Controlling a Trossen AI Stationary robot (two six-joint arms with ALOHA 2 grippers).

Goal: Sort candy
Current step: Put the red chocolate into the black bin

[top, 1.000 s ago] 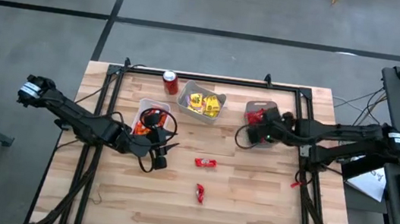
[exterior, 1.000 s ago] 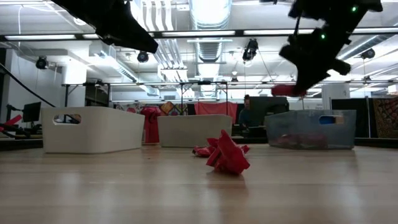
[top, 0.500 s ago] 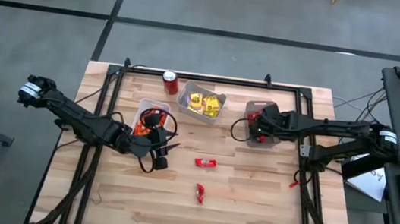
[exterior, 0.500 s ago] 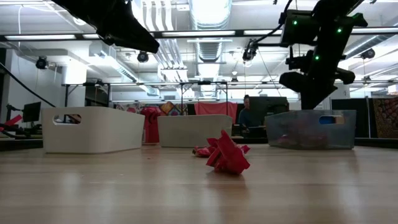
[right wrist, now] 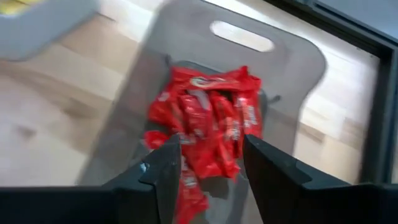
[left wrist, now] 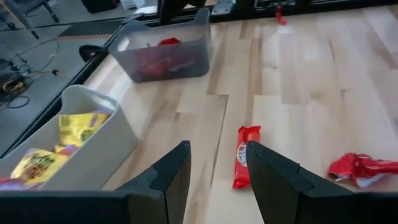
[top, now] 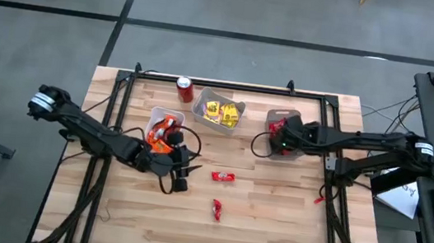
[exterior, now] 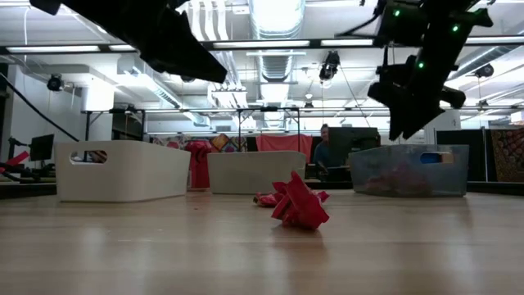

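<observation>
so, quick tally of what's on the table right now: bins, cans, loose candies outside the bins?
Bins: 3, the left bin, middle bin and grey bin
Soda can: 1
Loose red candies on the wood: 2, one nearer the bins, one nearer the front
Total: 6

The pale wooden worktop (top: 271, 219) carries three bins in a loose row toward its far edge: a white bin (top: 159, 120) with orange candy, a white bin (top: 220, 110) with yellow candy, and a grey bin (top: 284, 117) with red candy. A red can (top: 185, 89) stands upright beside the yellow one. Two red candies (top: 223, 176) (top: 217, 210) lie loose mid-worktop, well apart from the bins.
</observation>
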